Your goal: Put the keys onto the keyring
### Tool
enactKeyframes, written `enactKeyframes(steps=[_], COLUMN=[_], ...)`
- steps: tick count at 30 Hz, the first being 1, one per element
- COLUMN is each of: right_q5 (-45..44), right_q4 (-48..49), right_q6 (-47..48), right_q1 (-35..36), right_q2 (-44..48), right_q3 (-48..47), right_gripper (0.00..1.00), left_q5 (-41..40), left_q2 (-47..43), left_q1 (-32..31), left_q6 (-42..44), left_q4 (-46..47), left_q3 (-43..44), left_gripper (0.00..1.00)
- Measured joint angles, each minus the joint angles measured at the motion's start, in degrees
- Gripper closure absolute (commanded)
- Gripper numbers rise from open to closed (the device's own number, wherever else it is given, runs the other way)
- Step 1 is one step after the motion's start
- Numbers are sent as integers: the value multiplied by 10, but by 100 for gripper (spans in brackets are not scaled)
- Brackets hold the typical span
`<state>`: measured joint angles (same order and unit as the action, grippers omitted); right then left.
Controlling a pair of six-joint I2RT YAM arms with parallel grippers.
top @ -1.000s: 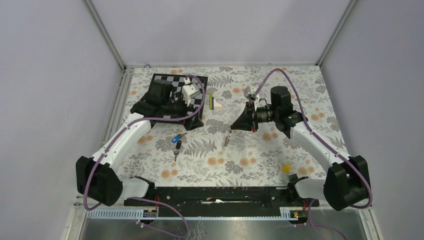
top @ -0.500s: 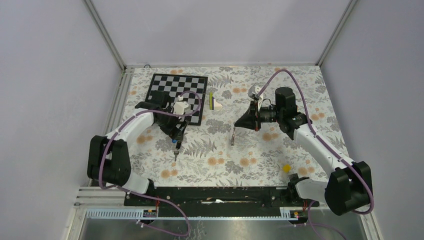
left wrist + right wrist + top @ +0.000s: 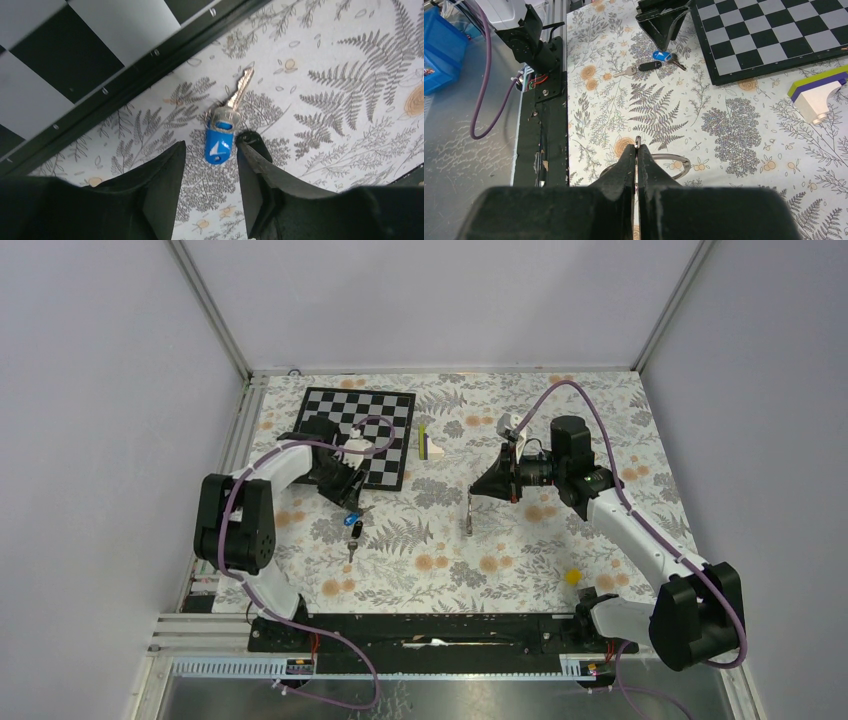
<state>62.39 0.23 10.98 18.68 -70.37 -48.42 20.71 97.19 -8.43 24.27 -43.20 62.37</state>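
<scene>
The blue-headed key (image 3: 218, 142) lies flat on the floral cloth, its silver blade pointing away. My left gripper (image 3: 210, 150) hangs over it, open, with the blue head between the fingertips; the right finger sits close beside the head and the left one stands apart from it. In the top view the left gripper (image 3: 350, 502) is just above the blue key (image 3: 354, 519), and the black-headed key (image 3: 353, 537) lies next to it. My right gripper (image 3: 637, 148) is shut on the thin keyring (image 3: 676, 162), which hangs below it over mid-table (image 3: 469, 515).
A chessboard (image 3: 356, 435) lies just behind the left gripper, its black edge (image 3: 130, 82) close to the key. A white block with green and purple layers (image 3: 430, 443) sits at the back centre. A small yellow block (image 3: 573, 577) lies near the right arm's base.
The left arm swung off the chessboard and down over the blue key, and its jaws have narrowed around the blue head. The right gripper shifted slightly right, still holding the keyring.
</scene>
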Motion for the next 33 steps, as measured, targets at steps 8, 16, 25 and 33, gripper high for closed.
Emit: enactKeyframes(steps=[8, 16, 25, 33], right_q5=[0, -3, -3, -4], right_q4=[0, 0, 0, 0], right_q6=[7, 10, 12, 13], right_q1=[-3, -4, -4, -5], right_q2=[0, 0, 0, 0], right_q3=[2, 4, 5, 8], right_gripper=[100, 100, 100, 100], left_q5=[24, 41, 51, 57], left_q2=[54, 65, 65, 68], left_q1=[2, 3, 3, 4], left_q6=[-22, -34, -37, -37], left_q4=[13, 13, 13, 14], left_q3=[28, 33, 33, 33], left_gripper=[60, 73, 85, 95])
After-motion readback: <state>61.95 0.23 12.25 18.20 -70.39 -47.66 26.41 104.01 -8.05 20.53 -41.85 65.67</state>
